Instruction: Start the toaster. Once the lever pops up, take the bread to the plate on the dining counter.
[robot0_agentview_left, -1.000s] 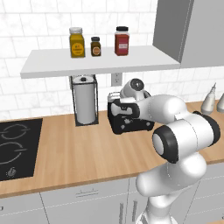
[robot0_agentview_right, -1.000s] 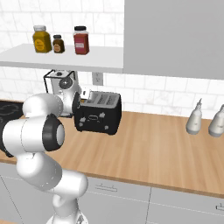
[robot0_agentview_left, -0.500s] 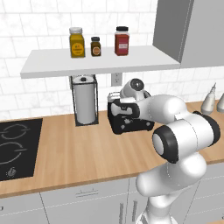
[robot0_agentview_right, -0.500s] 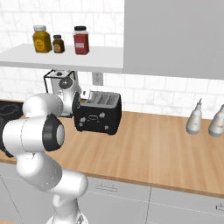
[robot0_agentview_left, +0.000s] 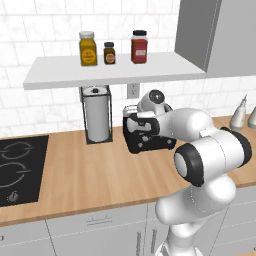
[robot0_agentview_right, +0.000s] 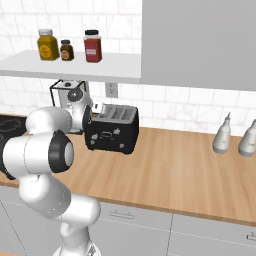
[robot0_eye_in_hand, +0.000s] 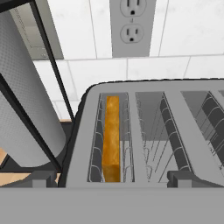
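I have the gripper (robot0_eye_in_hand: 112, 178) poised just above the toaster (robot0_agentview_left: 149, 136), looking down into its slots. Its fingers (robot0_eye_in_hand: 43, 178) are spread wide, released, with nothing between them.

The toaster sits at the back of the wood counter (robot0_agentview_left: 100, 175), close to the tiled wall, its front facing the counter's front edge. In the hand view the bread (robot0_eye_in_hand: 112, 136) stands on edge, sunk down in the leftmost of the slots I can see, its golden-orange crust up. The neighbouring slots show bare wire racks.

Just beside the toaster, on the side toward the cooktop (robot0_agentview_left: 17, 170), stands the paper-towel roll (robot0_agentview_left: 96, 119) in its black wire holder, also against the back edge. A wall outlet (robot0_eye_in_hand: 132, 27) sits on the tiles right behind the toaster.

At the counter's far end, well apart from the toaster, stand two pale grey bottles (robot0_agentview_right: 222, 136). The shelf (robot0_agentview_left: 112, 69) above carries three jars (robot0_agentview_left: 109, 49).
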